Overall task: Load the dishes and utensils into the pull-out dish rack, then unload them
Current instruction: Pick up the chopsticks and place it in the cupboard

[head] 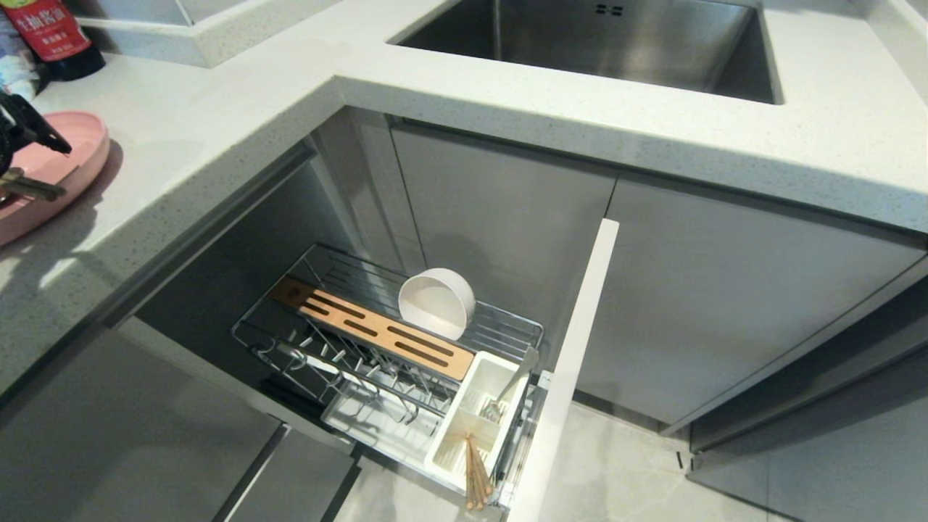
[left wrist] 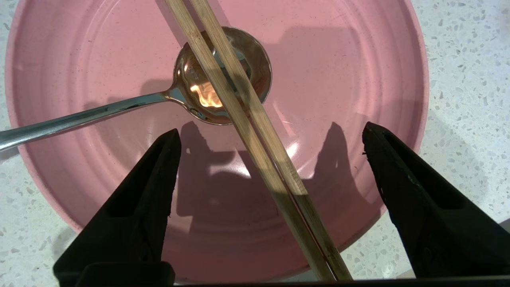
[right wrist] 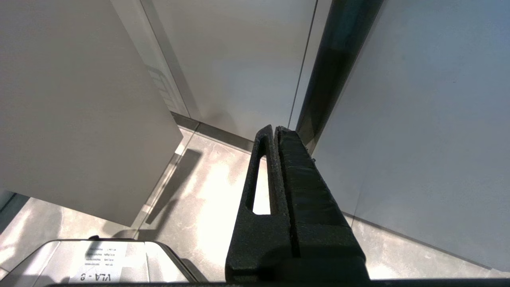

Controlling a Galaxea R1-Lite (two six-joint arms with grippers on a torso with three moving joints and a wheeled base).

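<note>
A pink plate (head: 76, 170) lies on the counter at the far left, and my left gripper (head: 32, 163) hovers over it. In the left wrist view the plate (left wrist: 350, 71) carries a grey metal spoon (left wrist: 191, 89) with a pair of wooden chopsticks (left wrist: 279, 179) lying across its bowl. My left gripper (left wrist: 271, 128) is open, one finger on each side of the chopsticks and touching neither. The pull-out dish rack (head: 290, 348) stands drawn out below, with the cream-white bowl (head: 437, 303) on edge behind its wooden strip. My right gripper (right wrist: 275, 129) is shut and parked low beside the cabinets.
The rack's white utensil box (head: 471, 413) holds a steel fork (head: 507, 391) and a bundle of chopsticks (head: 476, 478). The pale front panel (head: 573, 362) stands to the rack's right. A steel sink (head: 602, 43) is set in the counter behind. A dark bottle (head: 54, 36) stands behind the plate.
</note>
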